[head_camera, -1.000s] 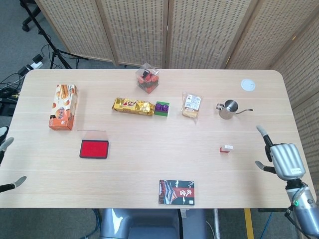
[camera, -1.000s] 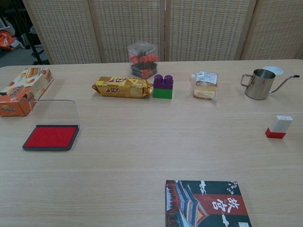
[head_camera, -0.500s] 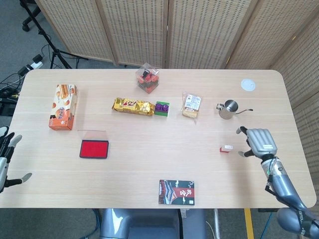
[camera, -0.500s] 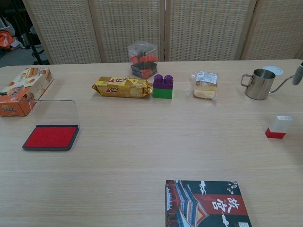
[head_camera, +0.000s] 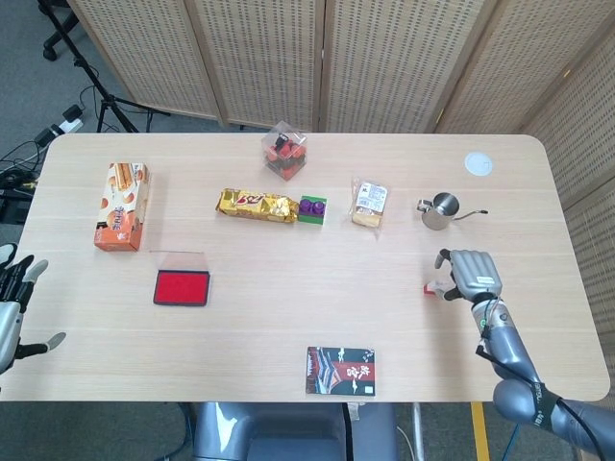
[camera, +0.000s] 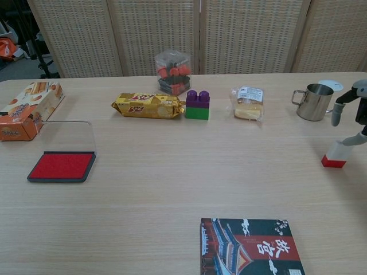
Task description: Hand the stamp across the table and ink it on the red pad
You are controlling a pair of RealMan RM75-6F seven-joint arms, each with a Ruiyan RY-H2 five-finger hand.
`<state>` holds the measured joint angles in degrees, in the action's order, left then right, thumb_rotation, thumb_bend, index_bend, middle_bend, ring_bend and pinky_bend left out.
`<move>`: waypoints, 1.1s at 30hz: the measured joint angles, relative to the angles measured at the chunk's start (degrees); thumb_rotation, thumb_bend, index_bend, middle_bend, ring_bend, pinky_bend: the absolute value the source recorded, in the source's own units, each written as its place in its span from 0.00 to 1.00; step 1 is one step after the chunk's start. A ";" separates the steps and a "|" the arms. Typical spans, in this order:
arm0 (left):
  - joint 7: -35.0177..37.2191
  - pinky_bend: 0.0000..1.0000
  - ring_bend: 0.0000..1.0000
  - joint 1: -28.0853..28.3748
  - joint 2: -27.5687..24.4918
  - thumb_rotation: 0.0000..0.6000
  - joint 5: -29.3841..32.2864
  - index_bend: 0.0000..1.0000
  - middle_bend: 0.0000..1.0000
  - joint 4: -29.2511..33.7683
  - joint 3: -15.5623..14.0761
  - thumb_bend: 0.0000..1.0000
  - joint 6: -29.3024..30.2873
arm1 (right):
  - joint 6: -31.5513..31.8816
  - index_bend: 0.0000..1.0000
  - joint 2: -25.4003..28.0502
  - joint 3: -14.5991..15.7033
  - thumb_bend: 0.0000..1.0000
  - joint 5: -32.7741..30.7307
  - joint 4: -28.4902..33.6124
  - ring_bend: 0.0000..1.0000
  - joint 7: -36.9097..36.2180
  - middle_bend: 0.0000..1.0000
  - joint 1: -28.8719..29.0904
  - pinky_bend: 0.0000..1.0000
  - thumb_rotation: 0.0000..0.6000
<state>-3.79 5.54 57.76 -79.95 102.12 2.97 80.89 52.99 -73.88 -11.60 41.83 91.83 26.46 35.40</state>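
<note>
Our right hand (head_camera: 470, 274) hovers with fingers partly closed and holds nothing. We risk tipping the small stamp (camera: 334, 156) if a fingertip clips its white top as we close. It stands on the table directly beneath our fingertips, toward the table's middle; the red pad (head_camera: 182, 287) lies far across, nearer our open left hand (head_camera: 12, 305).

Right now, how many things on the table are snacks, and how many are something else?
Snacks: 3 - orange box, gold pack, bread
Stamp things: 2 - stamp, red pad
Others: 5 - clear cube, block, pitcher, white disc, book
Total: 10
</note>
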 measured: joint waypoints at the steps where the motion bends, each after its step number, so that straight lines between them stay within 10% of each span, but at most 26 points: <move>1: 0.08 0.00 0.00 -0.02 -0.01 1.00 -0.02 0.00 0.00 -0.01 0.00 0.00 0.07 | 0.15 0.42 -0.36 0.13 0.30 -0.45 -0.08 1.00 0.29 0.98 0.21 1.00 1.00; 33: 0.61 0.00 0.00 0.05 -0.23 1.00 -0.55 0.00 0.00 -0.12 -0.41 0.00 -0.05 | 1.06 0.48 -4.87 3.51 0.41 -6.06 -4.95 1.00 3.82 0.98 3.37 1.00 1.00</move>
<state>-3.18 5.59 57.53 -80.51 102.00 2.55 80.84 54.05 -78.75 -8.09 35.77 86.88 30.28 38.77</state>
